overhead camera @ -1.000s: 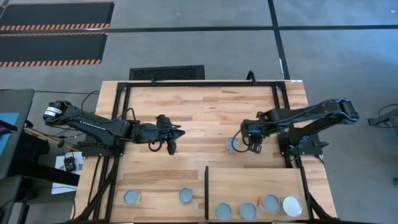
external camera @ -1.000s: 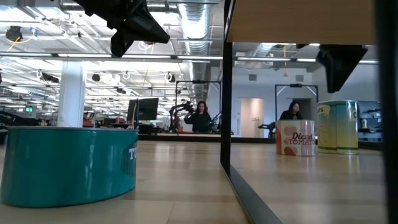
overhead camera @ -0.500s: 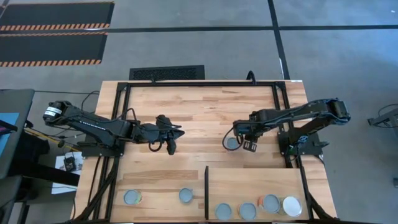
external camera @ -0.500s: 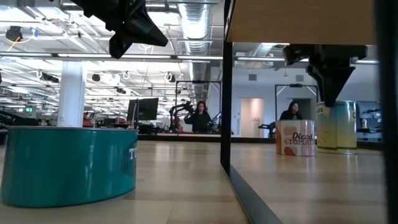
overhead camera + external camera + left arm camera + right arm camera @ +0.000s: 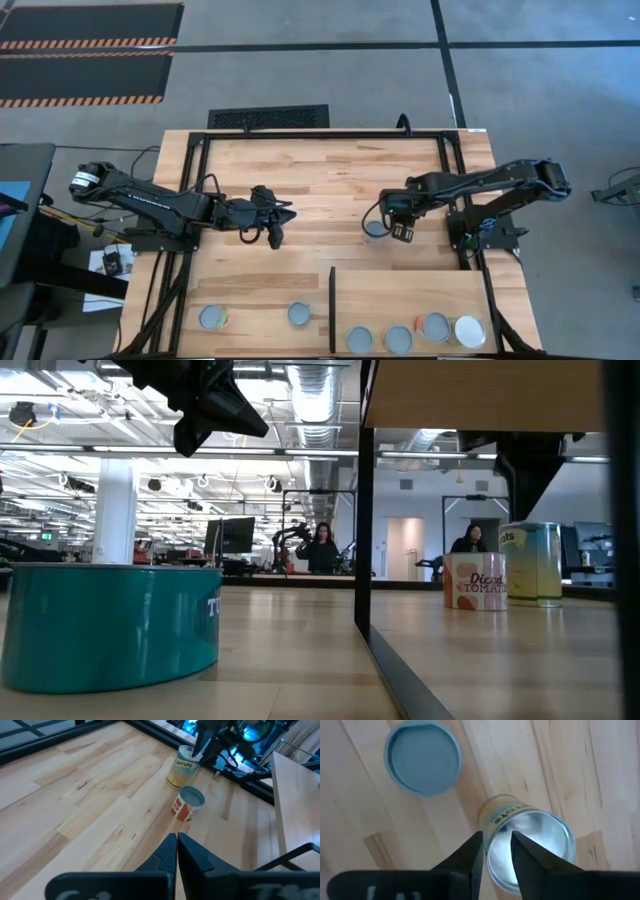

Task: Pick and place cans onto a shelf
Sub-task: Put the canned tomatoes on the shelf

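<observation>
A yellow-labelled can (image 5: 535, 850) with a silver top stands upright on the tabletop. Just left of it stands a red can (image 5: 186, 806) with a blue-grey top. My right gripper (image 5: 497, 845) points down over the yellow can, its fingers a narrow gap apart at the rim of the can's top. My left gripper (image 5: 177, 839) hangs shut and empty above the table's left half (image 5: 275, 238). The shelf (image 5: 410, 295), a pale panel with a black divider (image 5: 331, 300), lies at the near right and carries several cans (image 5: 398, 338). My right gripper comes at the yellow can from above, pointing down. One finger (image 5: 474, 852) stands at the edge of the can's top rim (image 5: 487, 822), the other (image 5: 520, 852) over the silver top. Whether they press on it I cannot tell. The can's base rests on the table.
Two more cans (image 5: 212, 318) (image 5: 299, 315) stand on the table left of the divider, one of them teal (image 5: 110, 625). Black frame rails (image 5: 455, 200) run along the table's sides. Bare wood lies between the arms.
My right gripper has moved a little toward the table's left edge and down, ending over the yellow can. That can has shifted slightly toward the red can.
</observation>
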Tool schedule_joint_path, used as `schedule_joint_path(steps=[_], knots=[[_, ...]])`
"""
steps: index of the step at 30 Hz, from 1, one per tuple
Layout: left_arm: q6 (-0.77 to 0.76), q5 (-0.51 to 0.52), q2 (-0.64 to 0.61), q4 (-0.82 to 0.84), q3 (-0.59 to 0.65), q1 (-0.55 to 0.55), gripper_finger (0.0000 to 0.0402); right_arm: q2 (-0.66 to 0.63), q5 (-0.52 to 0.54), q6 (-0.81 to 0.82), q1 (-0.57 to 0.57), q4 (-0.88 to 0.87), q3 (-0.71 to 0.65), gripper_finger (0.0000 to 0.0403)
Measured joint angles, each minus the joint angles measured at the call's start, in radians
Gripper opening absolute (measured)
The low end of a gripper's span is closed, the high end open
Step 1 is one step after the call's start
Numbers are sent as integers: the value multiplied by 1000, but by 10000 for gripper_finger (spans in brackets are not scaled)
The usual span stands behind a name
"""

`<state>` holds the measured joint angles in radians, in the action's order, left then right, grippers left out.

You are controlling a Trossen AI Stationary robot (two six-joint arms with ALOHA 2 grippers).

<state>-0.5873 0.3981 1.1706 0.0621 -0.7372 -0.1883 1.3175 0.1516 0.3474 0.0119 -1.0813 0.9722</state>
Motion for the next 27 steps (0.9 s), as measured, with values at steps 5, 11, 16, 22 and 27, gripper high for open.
schedule_joint_path(steps=[5,11,16,22,27], knots=[[0,0,0,3,0,0,0,-65,1,34,2,-10,24,157],[1,0,0,8,0,0,0,-89,-69,-71,91,130,58,207],[0,0,0,28,0,0,0,19,-77,-169,172,192,58,213],[0,0,0,27,0,0,0,185,-67,-279,205,207,57,204],[0,0,0,33,0,0,0,280,-36,-330,202,218,57,186]])
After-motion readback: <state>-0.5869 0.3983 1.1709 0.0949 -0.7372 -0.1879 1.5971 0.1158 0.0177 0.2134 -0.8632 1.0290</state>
